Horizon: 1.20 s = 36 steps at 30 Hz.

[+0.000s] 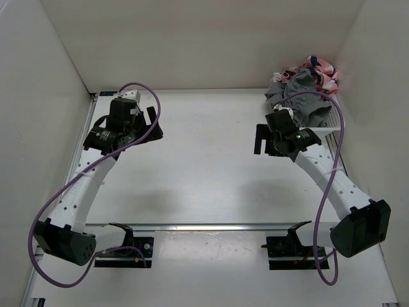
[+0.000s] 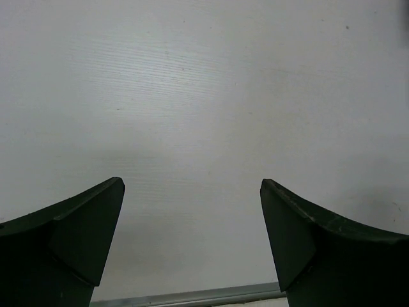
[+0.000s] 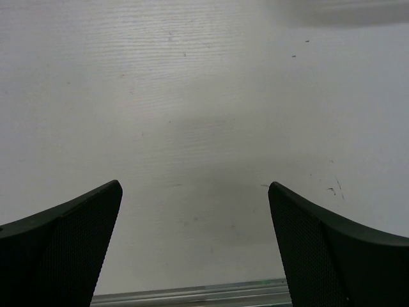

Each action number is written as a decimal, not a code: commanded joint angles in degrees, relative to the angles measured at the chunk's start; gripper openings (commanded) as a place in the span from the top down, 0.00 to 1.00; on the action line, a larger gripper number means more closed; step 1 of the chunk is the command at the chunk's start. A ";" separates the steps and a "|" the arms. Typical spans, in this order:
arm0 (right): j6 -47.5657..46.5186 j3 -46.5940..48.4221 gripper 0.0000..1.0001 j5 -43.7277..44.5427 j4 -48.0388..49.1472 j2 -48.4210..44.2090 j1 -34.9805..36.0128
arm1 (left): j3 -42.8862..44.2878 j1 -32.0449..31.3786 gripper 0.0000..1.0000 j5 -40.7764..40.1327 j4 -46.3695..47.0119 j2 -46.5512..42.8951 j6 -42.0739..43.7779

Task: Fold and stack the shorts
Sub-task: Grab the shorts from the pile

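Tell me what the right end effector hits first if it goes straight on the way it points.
Probably the bare table: the wrist view shows only tabletop ahead of the open right end effector, though depth is unclear. The clothes pile lies outside that line.

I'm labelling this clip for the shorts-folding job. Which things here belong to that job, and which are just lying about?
Job: grey shorts, heaped in the white basket; left claw and right claw, both open.
Lying about: pink patterned cloth on the same heap; purple cables.
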 commanded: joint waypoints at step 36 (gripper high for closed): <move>1.60 70.19 0.27 -6.34 -3.42 64.18 -32.44 | 9.83 -0.59 0.01 -0.60 -3.92 15.59 6.04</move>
